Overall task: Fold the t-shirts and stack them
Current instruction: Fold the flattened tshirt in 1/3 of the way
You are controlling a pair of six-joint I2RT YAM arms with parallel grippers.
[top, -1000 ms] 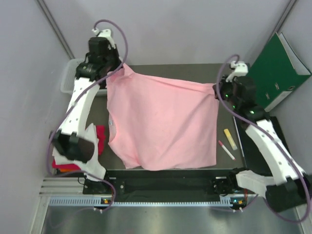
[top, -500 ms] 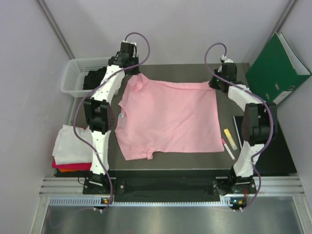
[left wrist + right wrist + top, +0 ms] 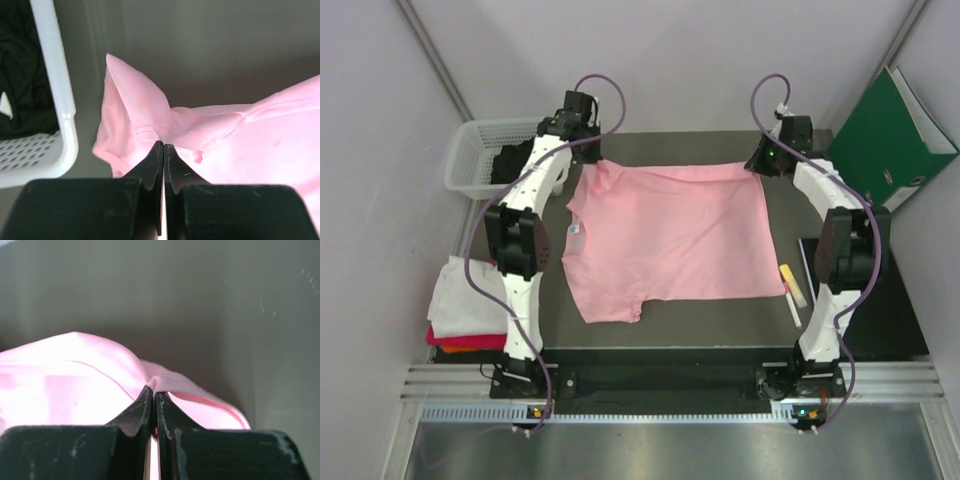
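Note:
A light pink t-shirt (image 3: 670, 240) lies spread on the dark table, its white neck label (image 3: 574, 229) at the left edge. My left gripper (image 3: 586, 160) is shut on the shirt's far left corner, a sleeve (image 3: 135, 125). My right gripper (image 3: 761, 163) is shut on the far right corner (image 3: 165, 382). Both hold the far edge stretched between them. A stack of folded shirts, white (image 3: 465, 290) on top of red (image 3: 470, 342), sits at the near left. A black shirt (image 3: 510, 165) lies in the basket.
A white mesh basket (image 3: 470, 150) stands at the far left, also seen in the left wrist view (image 3: 60, 110). A green binder (image 3: 890, 145) leans at the far right. Yellow (image 3: 793, 285) and pink (image 3: 793, 308) markers lie right of the shirt.
Both arms have come down, lowering the shirt's far edge and drawing the shirt away from the near edge. The shirt lies flatter now.

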